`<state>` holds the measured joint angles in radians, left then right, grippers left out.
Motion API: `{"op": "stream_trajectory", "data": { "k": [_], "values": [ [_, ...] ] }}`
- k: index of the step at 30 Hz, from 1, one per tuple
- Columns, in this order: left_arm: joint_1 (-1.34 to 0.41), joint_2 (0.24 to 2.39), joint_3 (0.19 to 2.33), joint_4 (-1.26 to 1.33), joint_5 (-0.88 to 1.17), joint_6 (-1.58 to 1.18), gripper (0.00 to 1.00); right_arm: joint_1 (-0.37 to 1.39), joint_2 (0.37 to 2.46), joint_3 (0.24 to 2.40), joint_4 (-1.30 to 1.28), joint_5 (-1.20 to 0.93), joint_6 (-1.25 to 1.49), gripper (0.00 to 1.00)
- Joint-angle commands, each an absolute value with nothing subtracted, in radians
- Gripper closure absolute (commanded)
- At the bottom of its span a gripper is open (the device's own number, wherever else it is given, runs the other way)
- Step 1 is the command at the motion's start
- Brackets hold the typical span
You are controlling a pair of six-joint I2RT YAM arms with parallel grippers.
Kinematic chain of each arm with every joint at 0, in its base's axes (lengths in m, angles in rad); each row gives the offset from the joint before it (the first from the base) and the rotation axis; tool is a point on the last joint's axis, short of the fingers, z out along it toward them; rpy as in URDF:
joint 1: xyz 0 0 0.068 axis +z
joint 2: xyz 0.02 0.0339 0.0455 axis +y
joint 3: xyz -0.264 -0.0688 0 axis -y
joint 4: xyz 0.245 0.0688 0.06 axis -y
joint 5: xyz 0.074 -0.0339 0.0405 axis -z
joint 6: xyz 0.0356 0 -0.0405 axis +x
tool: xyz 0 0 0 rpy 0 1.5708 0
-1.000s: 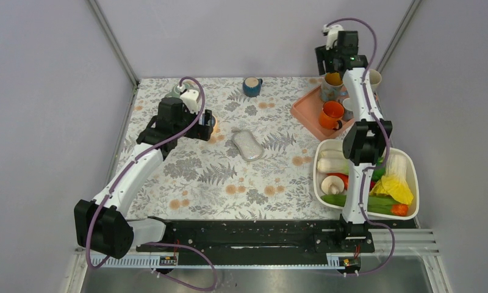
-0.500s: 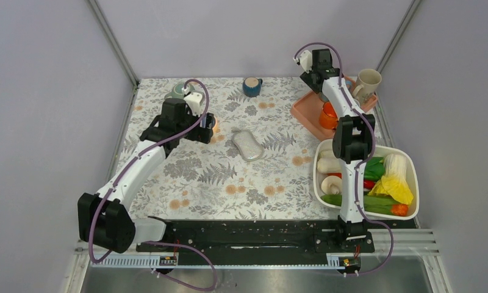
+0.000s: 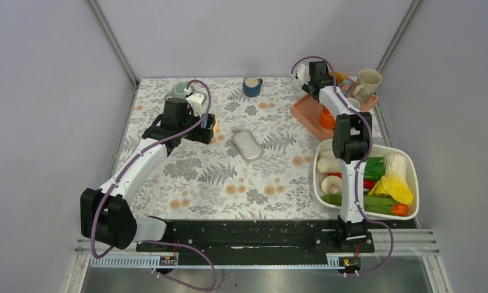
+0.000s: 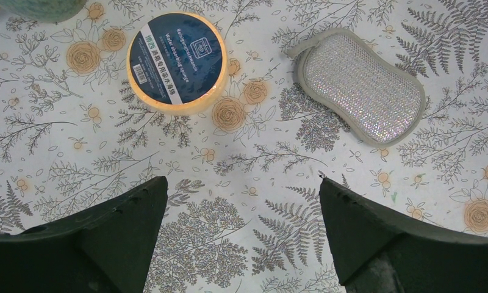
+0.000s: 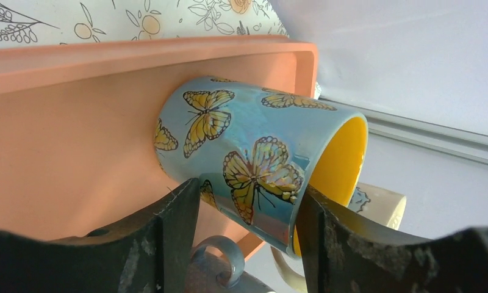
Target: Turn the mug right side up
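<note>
The mug [image 5: 247,134] is light blue with yellow butterflies and a yellow inside. It stands upright, base on the pink tray [image 5: 77,140], mouth pointing up. My right gripper [image 5: 247,189] is part open against the side of the mug, not closed around it. In the top view this gripper [image 3: 322,82] is at the far left corner of the tray [image 3: 305,113], and the mug [image 3: 338,78] barely shows. My left gripper [image 4: 241,183] is open and empty above the flowered tablecloth, at the left [image 3: 208,128].
A round yellow sponge and a silver sponge [image 4: 357,85] lie ahead of the left gripper. An orange mug [image 3: 327,116], a cream mug [image 3: 366,82], a dark blue mug [image 3: 251,86] and a teal mug [image 3: 182,90] stand around. A white basket [image 3: 412,177] holds vegetables.
My right gripper has swung down, from high over the tray to its far left corner. The left arm has shifted only slightly.
</note>
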<state>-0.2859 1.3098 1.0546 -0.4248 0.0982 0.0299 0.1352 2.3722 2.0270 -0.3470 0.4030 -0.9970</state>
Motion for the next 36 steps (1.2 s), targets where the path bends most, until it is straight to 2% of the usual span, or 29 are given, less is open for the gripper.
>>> {"op": "stream_trajectory", "data": {
  "k": [1,12,21,27,33,36],
  "values": [
    [-0.282,1.317,1.111,-0.401,0.098,0.046,0.03,0.120,2.371,2.093,-0.261,0.409,-1.053,0.35],
    [-0.282,1.340,1.133,-0.417,0.083,0.061,0.04,0.052,2.419,2.112,-0.212,0.312,-1.213,0.35],
    [-0.282,1.365,1.153,-0.412,0.094,0.069,0.04,0.041,2.416,2.110,-0.169,0.327,-1.241,0.34],
    [-0.282,1.363,1.145,-0.405,0.120,0.074,0.03,0.059,2.354,2.111,-0.176,0.347,-1.188,0.22],
    [-0.282,1.372,1.156,-0.449,0.238,0.198,0.01,0.086,2.221,2.066,-0.195,0.324,-1.114,0.02],
    [-0.276,1.415,1.230,-0.530,0.194,0.240,0.01,0.103,2.147,2.028,-0.227,0.279,-1.077,0.01]
  ]
}}
